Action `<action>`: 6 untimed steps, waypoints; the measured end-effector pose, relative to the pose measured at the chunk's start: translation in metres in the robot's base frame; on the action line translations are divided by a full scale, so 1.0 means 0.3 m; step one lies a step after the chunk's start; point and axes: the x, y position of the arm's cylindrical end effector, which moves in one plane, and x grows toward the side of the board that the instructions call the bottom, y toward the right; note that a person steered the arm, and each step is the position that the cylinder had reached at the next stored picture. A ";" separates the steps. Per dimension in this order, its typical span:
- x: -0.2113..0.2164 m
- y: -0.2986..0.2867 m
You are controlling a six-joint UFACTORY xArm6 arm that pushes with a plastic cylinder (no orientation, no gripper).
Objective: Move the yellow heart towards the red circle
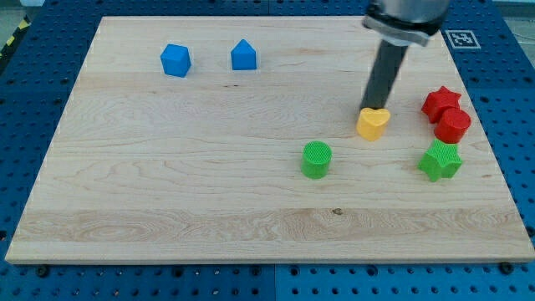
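Nearest the table's bottom edge sits the green cylinder (316,160). Toward the right edge, the yellow heart (372,123) lies left of the red circle (452,126), well apart. My tip (373,108), a bare rod with nothing to open, touches the heart's top side; I judge it should shift to the heart's left and push steadily rightward. No writing is readable.

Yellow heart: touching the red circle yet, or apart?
Apart. Bare board shows between the yellow heart and the red circle; my tip sits at the heart's top edge.
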 end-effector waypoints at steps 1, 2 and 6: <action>-0.002 -0.113; 0.028 -0.128; 0.170 0.059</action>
